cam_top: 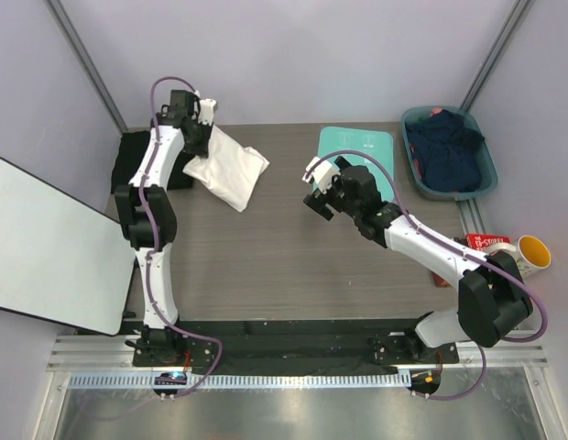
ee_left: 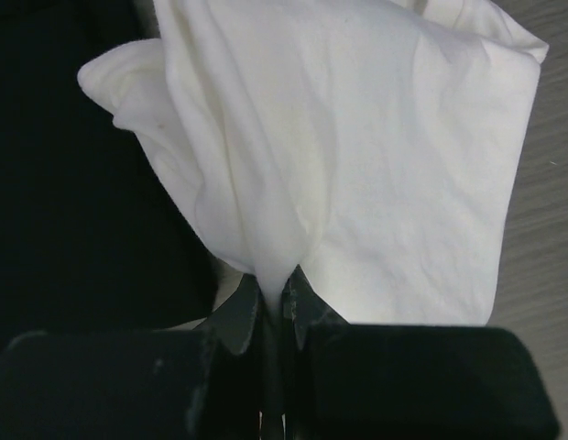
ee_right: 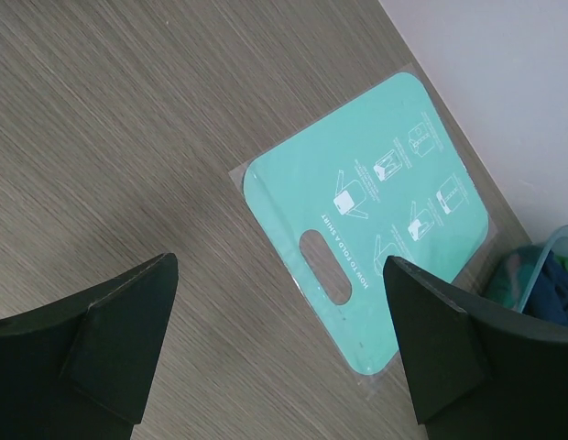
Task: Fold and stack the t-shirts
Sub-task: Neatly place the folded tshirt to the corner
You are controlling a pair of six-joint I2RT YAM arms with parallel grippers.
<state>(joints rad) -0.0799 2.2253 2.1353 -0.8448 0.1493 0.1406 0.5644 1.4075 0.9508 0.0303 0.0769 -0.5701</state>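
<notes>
- White t-shirt (cam_top: 227, 170) is hanging folded from the left claw over the far-left part of the desk (cam_top: 266, 266).
- Left wrist view: the left claw (ee_left: 273, 295) is clenching a pinched fold of the white t-shirt (ee_left: 357, 156); the cloth is fanning out from the closed fingertips (ee_left: 238, 316) in soft creases.
- Right claw (cam_top: 321, 190) is hovering over the middle of the desk, released, jaws spread wide, grasping nothing.
- Right wrist view: the right claw (ee_right: 279, 264) is looking down on wood-grain desk and the teal folding board (ee_right: 385, 229), which is lying flat, printed pictograms facing up.
- Teal folding board (cam_top: 371, 147) is sitting at the far edge, just beside a blue-green bin (cam_top: 491, 170).
- Dark garments (cam_top: 449, 151) are lying heaped inside the bin; cannot tell how many.
- Mug (cam_top: 531, 252) with a yellow inside is standing off the desk's right edge.
</notes>
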